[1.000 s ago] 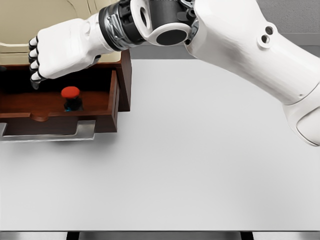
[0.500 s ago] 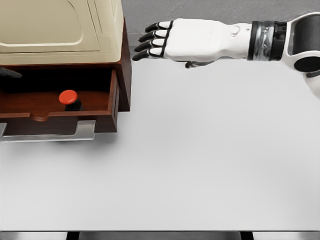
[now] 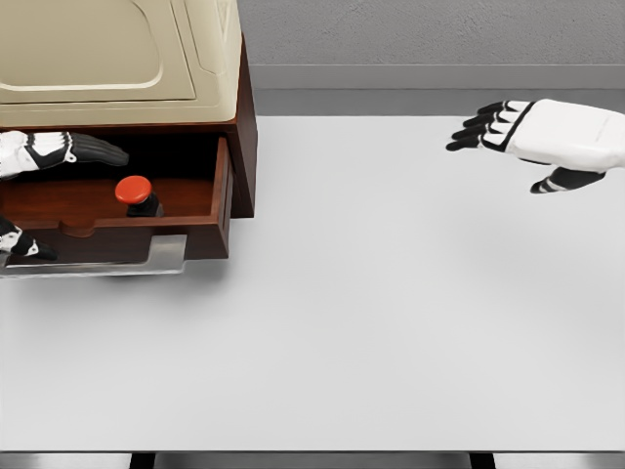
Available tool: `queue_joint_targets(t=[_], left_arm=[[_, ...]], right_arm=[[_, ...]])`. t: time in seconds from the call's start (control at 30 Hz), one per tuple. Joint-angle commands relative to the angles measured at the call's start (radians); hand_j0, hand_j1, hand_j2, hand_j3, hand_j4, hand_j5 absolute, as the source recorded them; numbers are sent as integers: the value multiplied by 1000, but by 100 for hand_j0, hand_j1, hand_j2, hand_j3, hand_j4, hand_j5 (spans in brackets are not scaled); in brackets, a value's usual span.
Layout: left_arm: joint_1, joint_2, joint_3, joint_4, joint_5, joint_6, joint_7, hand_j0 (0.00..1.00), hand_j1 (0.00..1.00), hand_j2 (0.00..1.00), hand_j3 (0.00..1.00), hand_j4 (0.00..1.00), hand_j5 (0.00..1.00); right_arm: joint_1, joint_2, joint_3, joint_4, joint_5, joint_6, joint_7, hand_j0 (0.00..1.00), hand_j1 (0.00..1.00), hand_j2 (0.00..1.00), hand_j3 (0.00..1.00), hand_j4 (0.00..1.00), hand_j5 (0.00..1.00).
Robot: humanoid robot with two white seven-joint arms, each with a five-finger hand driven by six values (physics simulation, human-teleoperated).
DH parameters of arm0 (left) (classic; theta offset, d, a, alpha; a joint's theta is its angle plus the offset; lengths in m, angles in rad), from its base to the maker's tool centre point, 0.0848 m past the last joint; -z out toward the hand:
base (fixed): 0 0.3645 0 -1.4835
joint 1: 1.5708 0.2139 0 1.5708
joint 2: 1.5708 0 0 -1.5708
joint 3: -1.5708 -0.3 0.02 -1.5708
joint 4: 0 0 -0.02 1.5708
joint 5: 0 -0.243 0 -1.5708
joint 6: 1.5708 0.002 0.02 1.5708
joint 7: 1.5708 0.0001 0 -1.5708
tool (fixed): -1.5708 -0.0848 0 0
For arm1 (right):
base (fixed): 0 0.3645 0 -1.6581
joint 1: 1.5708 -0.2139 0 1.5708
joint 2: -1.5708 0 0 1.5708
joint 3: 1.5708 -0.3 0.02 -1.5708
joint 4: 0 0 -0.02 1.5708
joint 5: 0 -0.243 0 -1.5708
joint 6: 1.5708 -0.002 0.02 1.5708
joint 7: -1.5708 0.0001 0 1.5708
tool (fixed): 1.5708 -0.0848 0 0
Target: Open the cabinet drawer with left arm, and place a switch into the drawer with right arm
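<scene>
Right hand (image 3: 552, 137) hangs above the white table (image 3: 391, 322) near the far right edge, palm down, fingers (image 3: 479, 125) stretched out twd the left and thumb hanging below; relaxed, holding nothing, well apart from the cabinet (image 3: 239, 127).

Left hand (image 3: 34, 156) shows only partly at the pic's left edge: a few black-tipped fingers (image 3: 93, 149) reach in over the open drawer (image 3: 223, 200), and one more fingertip sits lower down by the drawer front, just beside the metal handle (image 3: 146, 262). Fingers look extended, not wrapped on anything visible; the rest of the hand is cut off by the frame.

Drawer is pulled out of the dark-wood cabinet, w/ brown floor showing. Switch (image 3: 137, 193), a red mushroom-type push button on a black base, stands upright on the drawer floor, roughly mid-drawer, apart from both hands. Left fingers are above and to the left of it, not touching.

Cream-coloured appliance (image 3: 117, 49) w/ a recessed panel sits on top of the cabinet. Grey wall strip runs behind the table.
</scene>
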Motion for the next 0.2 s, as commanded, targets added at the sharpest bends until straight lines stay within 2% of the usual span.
queue_joint_targets(t=[0.0,0.17], left_arm=[[0,-24,-1,-2,7,3,0,100,100,100,100,100,100],[2,-24,-4,-2,6,3,0,100,100,100,100,100,100]], right_arm=[[0,-5,2,4,-8,3,-1,100,100,100,100,100,100],[2,-6,2,4,-11,3,-1,100,100,100,100,100,100]])
